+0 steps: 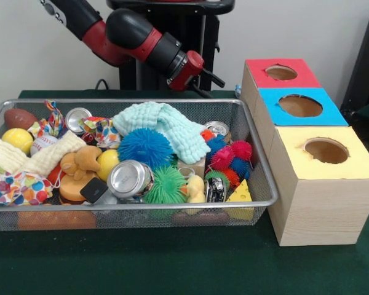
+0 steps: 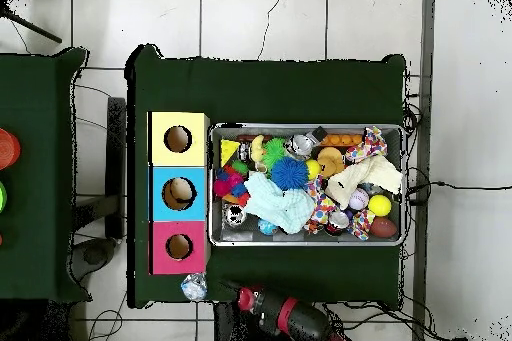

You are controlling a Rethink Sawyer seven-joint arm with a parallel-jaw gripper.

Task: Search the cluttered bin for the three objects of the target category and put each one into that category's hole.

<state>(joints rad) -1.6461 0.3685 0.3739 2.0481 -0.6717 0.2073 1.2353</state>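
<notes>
Nearest the camera, green-clothed table (image 1: 172, 264), then the front rim of the wire bin (image 1: 135, 206). Just behind that front rim, near the bin's middle, a crushed silver can (image 1: 130, 179) lying on its side, shiny end toward the camera, next to a green spiky ball (image 1: 166, 184). At the bin's centre, a blue spiky ball (image 1: 146, 147), against a mint cloth (image 1: 166, 126) draped toward the bin's back. Two more silver cans: one (image 1: 78, 117) at the bin's back wall on the side away from the boxes, one (image 1: 218, 128) at the back wall on the side toward the boxes. In the bin's front corner by the boxes, a yellow cheese wedge (image 1: 240, 193); a little further in from it, a pink spiky ball (image 1: 221, 158). At the bin's far end from the boxes, a brown football (image 1: 19, 118), a yellow ball (image 1: 17, 139) and a baseball (image 1: 43, 142).

Just beside the bin's short end, three wooden boxes in a row, each with a round hole on top: yellow-topped box (image 1: 332, 184), blue-topped box (image 1: 329, 114), red-topped box (image 1: 258, 70).

Beyond the bin's back wall and above it, outside the bin, the gripper (image 1: 206, 85), holding nothing visible; cannot tell whether spread or closed.
</notes>
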